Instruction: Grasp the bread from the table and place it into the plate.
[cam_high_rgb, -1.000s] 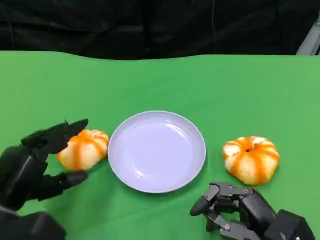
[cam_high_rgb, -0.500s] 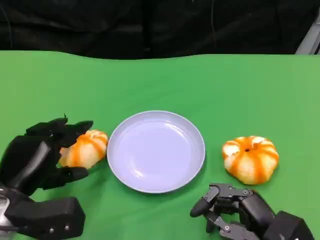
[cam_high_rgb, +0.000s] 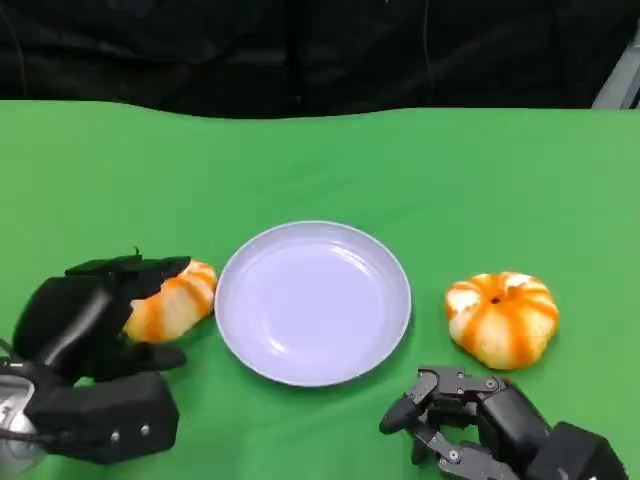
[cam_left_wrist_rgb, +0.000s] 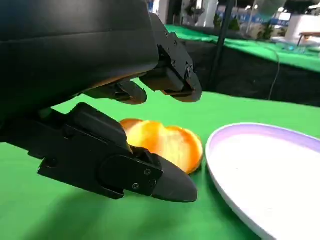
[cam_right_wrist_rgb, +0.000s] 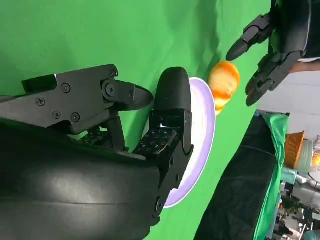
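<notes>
Two orange-and-white striped breads lie on the green table, one on each side of a lilac plate (cam_high_rgb: 312, 300). The left bread (cam_high_rgb: 178, 300) sits close to the plate's rim. My left hand (cam_high_rgb: 95, 315) brackets this bread, fingers arched over its top and thumb low on the near side. In the left wrist view a gap shows between the fingers (cam_left_wrist_rgb: 172, 75) and the bread (cam_left_wrist_rgb: 167, 142), next to the plate (cam_left_wrist_rgb: 265, 170). The right bread (cam_high_rgb: 502, 318) lies untouched. My right hand (cam_high_rgb: 465, 420) rests on the table below it, fingers loosely bent, holding nothing.
A black curtain (cam_high_rgb: 320, 50) hangs behind the table's far edge. The right wrist view looks past my right hand (cam_right_wrist_rgb: 100, 150) over the plate (cam_right_wrist_rgb: 202, 125) to the left bread (cam_right_wrist_rgb: 223, 82) and my left hand (cam_right_wrist_rgb: 275, 40).
My left hand has slid forward and lowered around the left bread, its fingers now over the top, and more of the forearm is in the picture. Right hand, plate and right bread are unmoved.
</notes>
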